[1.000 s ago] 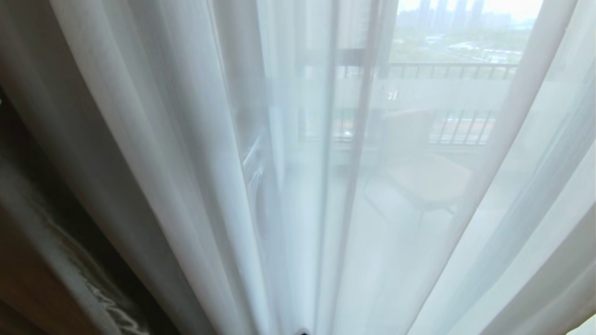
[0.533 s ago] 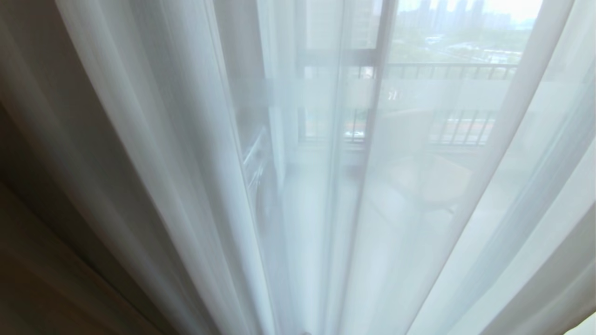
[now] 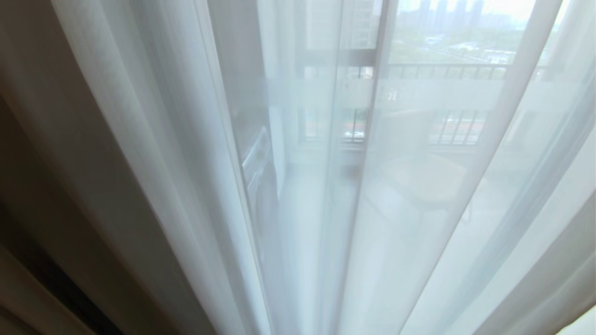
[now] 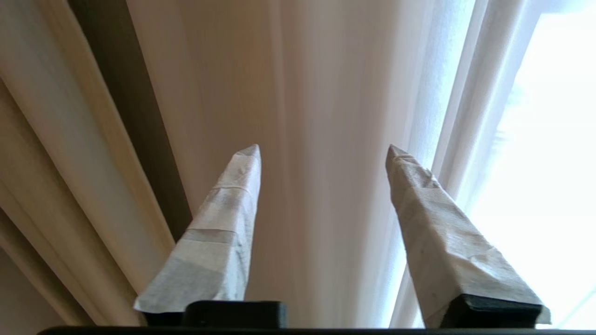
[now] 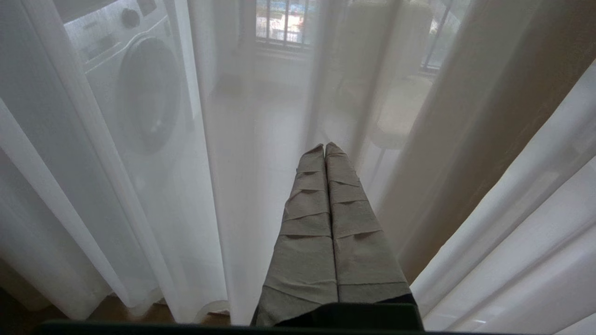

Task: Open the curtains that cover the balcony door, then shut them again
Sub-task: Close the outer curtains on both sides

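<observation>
Left wrist view — curtain folds straight ahead of the spread fingers

The left gripper (image 4: pixel 322 148) is seen spread with nothing pinched; the curtains (image 4: pixel 326 93) hang just beyond its tips, their folds running lengthwise along the fingers' line — beige drape to one side, sheer to the other. The right gripper (image 5: pixel 324 145) is pressed together, facing the sheers, idle.

Left tool (image 4: pixel 323 150) tapered fingers wrapped in pale tape, black mounts, right tool (image 5: pixel 324 147) taped grey
</observation>
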Available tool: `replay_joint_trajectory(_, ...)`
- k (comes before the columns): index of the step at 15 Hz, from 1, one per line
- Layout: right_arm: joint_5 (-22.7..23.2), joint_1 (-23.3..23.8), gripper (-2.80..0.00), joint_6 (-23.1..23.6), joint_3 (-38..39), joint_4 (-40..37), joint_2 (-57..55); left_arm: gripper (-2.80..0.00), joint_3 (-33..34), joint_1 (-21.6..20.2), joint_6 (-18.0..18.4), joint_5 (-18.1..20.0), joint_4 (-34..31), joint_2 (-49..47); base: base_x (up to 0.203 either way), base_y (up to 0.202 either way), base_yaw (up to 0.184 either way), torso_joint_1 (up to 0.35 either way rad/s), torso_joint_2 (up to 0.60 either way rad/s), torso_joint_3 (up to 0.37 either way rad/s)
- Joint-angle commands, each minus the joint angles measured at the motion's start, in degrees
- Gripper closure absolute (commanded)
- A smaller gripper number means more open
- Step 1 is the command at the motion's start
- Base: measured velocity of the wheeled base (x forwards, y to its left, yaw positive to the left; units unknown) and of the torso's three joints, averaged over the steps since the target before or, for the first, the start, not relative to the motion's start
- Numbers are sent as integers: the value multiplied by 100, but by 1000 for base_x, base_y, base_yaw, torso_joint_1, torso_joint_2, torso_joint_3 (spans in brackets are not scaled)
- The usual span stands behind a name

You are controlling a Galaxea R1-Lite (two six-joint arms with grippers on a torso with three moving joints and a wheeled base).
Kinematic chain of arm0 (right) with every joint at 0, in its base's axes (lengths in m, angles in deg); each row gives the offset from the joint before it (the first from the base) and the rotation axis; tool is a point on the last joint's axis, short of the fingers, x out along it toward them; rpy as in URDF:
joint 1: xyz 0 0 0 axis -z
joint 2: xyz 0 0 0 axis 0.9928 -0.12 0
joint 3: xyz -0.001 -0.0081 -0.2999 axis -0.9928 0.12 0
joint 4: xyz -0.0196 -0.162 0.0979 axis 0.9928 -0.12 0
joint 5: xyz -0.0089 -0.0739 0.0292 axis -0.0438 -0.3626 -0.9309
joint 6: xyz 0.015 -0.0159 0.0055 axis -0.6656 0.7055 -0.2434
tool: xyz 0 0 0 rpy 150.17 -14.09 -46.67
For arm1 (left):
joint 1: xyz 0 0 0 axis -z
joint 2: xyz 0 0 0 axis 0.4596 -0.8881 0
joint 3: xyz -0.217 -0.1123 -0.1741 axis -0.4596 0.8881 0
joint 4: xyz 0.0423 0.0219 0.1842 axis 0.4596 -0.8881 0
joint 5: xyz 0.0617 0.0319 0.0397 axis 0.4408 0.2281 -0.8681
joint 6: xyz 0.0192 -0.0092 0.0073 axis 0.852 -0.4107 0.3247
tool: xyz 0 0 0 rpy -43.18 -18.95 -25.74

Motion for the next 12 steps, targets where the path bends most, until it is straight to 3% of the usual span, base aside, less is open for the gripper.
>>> replay_joint_trajectory(1, 3, -1, 0, 5, 0, 1, 2, 0, 1, -2, -2, 6, -179, 325, 0, 0, 0, 0, 0, 0)
replay_joint_trajectory(4, 3, -1, 0, 5, 0, 1, 2, 0, 137, 2, -2, 14, -624, 756, 0, 0, 0, 0, 0, 0)
replay_joint_trajectory(12, 3, -1, 0, 5, 0, 1, 2, 0, 1146, 22, 25, 104, -661, 1589, 0, 0, 0, 0, 0, 0)
